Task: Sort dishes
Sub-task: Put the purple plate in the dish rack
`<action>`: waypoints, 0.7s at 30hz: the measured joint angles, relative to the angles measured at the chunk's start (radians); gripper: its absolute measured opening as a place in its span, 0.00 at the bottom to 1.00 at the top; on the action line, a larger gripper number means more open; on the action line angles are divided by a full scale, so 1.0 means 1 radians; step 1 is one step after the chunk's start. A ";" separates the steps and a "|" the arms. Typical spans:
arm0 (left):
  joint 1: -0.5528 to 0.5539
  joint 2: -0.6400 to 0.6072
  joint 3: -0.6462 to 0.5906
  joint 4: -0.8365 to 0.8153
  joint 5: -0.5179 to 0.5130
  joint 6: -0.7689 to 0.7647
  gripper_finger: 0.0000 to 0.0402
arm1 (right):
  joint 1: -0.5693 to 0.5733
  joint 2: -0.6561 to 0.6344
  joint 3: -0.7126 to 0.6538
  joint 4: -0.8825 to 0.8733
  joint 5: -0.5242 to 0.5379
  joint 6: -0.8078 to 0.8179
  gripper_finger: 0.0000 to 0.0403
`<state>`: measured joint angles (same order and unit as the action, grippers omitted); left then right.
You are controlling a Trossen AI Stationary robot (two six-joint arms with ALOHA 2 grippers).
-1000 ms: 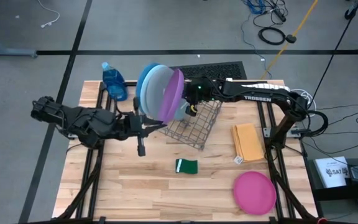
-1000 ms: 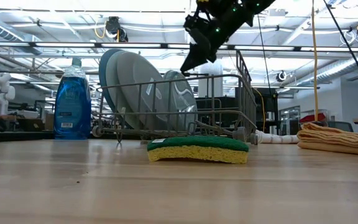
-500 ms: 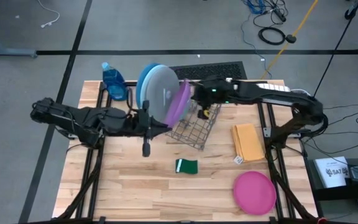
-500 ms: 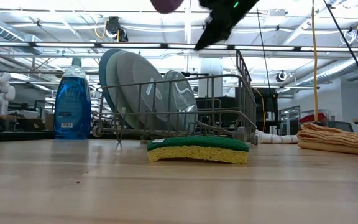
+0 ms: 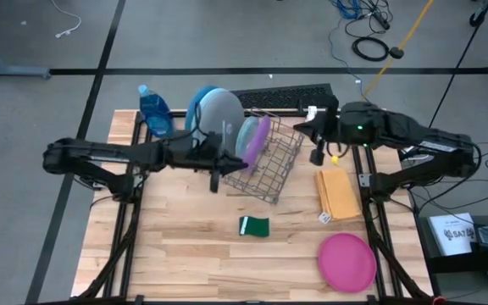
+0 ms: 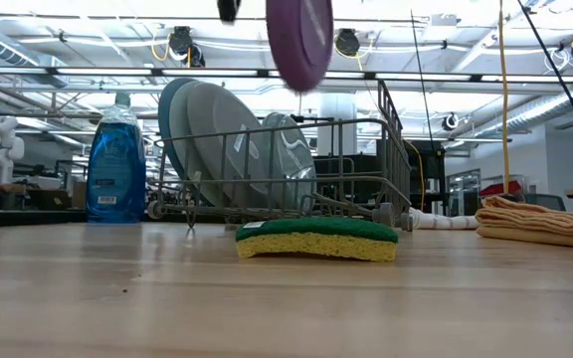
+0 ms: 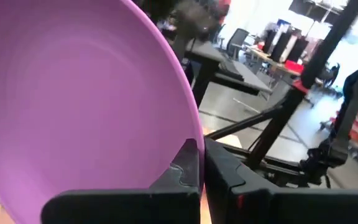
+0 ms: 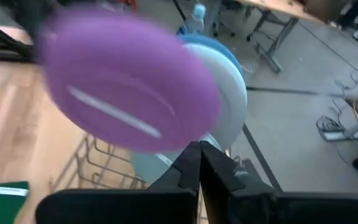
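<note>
My left gripper is shut on the purple plate, which stands on edge above the grey wire rack. In the low view the purple plate hangs clear over the rack. A deep-blue plate, a pale-blue plate and a smaller teal plate stand upright in the rack's left end. The pink plate lies flat on the table, near right. My right gripper is shut on nothing, right of the rack; its wrist view faces the plates. My left gripper pinches the purple plate's rim between its two fingers. The fingers lie about level and come from the table's left. The plate stands on edge, lifted clear above the rack.
A blue soap bottle stands at the far left beside the rack. A green sponge lies on the table in front of the rack, and a folded yellow cloth lies at the right. Bare wood spreads across the near half.
My left gripper has carried the purple plate down and toward the table's right, over the rack, rolling so that the plate now stands nearly edge-on. My right gripper, still shut, has risen from the rack and drawn back toward the table's right edge.
</note>
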<state>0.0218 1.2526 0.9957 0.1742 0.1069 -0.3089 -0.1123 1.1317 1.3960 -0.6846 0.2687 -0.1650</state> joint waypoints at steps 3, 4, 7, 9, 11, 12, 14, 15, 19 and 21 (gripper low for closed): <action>0.062 0.033 -0.039 0.086 0.080 -0.059 0.00 | 0.028 -0.019 0.000 0.000 0.000 0.000 0.00; 0.079 0.044 -0.045 0.110 0.102 -0.077 0.00 | 0.036 -0.021 0.000 0.000 0.000 -0.001 0.00; 0.126 0.091 -0.050 0.137 0.166 -0.111 0.00 | 0.060 -0.021 0.000 -0.001 0.000 -0.002 0.00; 0.153 0.130 -0.052 0.160 0.205 -0.136 0.00 | 0.075 -0.013 0.000 -0.001 0.000 -0.003 0.00; 0.179 0.161 -0.053 0.189 0.238 -0.167 0.00 | 0.087 -0.006 0.000 -0.003 0.000 -0.003 0.00; 0.192 0.176 -0.052 0.205 0.256 -0.182 0.00 | 0.093 0.002 0.000 -0.003 0.000 -0.004 0.00; 0.220 0.207 -0.051 0.215 0.287 -0.208 0.00 | 0.105 0.008 0.000 -0.006 0.000 -0.007 0.00; 0.231 0.223 -0.051 0.219 0.295 -0.210 0.00 | 0.111 0.014 0.000 -0.008 0.000 -0.007 0.00; 0.269 0.258 -0.052 0.226 0.311 -0.234 0.00 | 0.132 0.030 0.000 -0.014 0.000 -0.007 0.00; 0.286 0.270 -0.052 0.237 0.326 -0.235 0.00 | 0.143 0.036 0.000 -0.019 0.000 -0.007 0.00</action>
<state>0.3075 1.5231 0.9440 0.4116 0.4326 -0.5440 0.0305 1.1678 1.3960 -0.7041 0.2684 -0.1722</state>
